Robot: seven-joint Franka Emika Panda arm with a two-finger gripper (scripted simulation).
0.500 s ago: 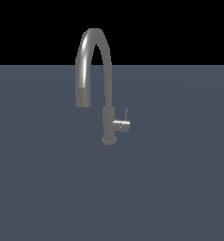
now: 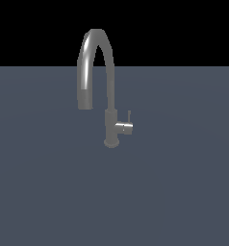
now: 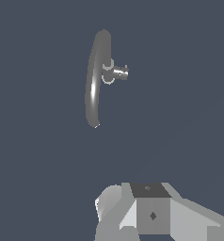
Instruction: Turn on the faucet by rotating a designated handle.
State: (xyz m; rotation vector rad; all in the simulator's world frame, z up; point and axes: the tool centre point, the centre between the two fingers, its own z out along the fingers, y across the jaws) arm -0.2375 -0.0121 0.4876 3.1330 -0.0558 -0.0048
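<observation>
The faucet [image 2: 108,96] is seen standing upright on the flat grey surface [image 2: 184,192], with its small round base near the middle of the exterior view and the arched spout curving over toward the exterior view's left. The handle [image 2: 126,124] is located low on the column, on the side toward the exterior view's right: a stubby horizontal cylinder with a thin pin rising upright from it.

Against the exterior frame of half a second earlier, no change is noted. The faucet sits in the same place, and the pin is held at the same upright angle. The arm is absent from both exterior frames.

In the wrist view the faucet [image 3: 97,80] is viewed from above, with the handle [image 3: 117,72] jutting from the column. Only part of the gripper body [image 3: 151,212] is caught at the frame edge, well apart from the faucet. The fingers are not shown, so the opening of the hand cannot be told; nothing is seen held in it.

Judgement: the task is taken to be at its start, in the approach phase, with the handle untouched and not yet rotated. A descent toward the pin is likely needed next. The pin is thin, so a slightly misaligned contact could slip off or strike the column instead.
</observation>
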